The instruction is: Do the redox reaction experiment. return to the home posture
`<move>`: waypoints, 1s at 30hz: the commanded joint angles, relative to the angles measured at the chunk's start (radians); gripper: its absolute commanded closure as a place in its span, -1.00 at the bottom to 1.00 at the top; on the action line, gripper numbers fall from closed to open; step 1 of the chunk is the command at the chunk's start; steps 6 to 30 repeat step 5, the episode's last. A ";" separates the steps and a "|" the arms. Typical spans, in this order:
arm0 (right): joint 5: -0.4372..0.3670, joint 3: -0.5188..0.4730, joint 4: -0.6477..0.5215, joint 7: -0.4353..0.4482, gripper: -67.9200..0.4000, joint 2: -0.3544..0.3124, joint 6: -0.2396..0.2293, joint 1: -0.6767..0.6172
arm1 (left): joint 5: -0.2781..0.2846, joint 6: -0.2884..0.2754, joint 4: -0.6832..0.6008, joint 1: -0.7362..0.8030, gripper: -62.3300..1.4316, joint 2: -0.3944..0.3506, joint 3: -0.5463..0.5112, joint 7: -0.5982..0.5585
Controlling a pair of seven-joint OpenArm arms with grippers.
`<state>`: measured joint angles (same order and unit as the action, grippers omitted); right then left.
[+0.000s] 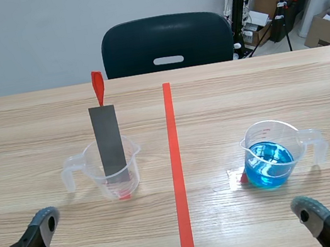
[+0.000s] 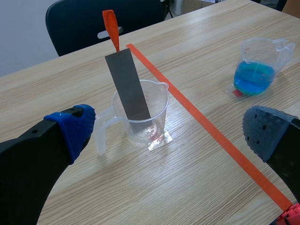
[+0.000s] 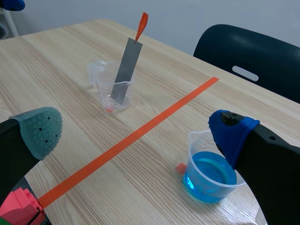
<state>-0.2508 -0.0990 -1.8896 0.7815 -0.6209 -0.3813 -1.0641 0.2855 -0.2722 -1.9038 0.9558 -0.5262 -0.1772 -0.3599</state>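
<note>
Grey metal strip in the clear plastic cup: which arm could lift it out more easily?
Left, probably: the grey metal strip stands in the clear plastic cup on the left gripper's side of the orange tape line, ahead of it. The right gripper would have to cross.

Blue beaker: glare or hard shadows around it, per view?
Scene view: bright glare patch on the table beside the blue beaker, toward the tape line; no hard shadow. Left wrist view: faint sheen at its base. Right wrist view: no glare patch seen.
</note>
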 commanded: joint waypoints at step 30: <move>-0.010 -0.011 -0.004 0.014 -1.00 0.000 0.000 0.000 | 0.010 0.000 -0.008 0.005 -1.00 0.008 -0.001 -0.016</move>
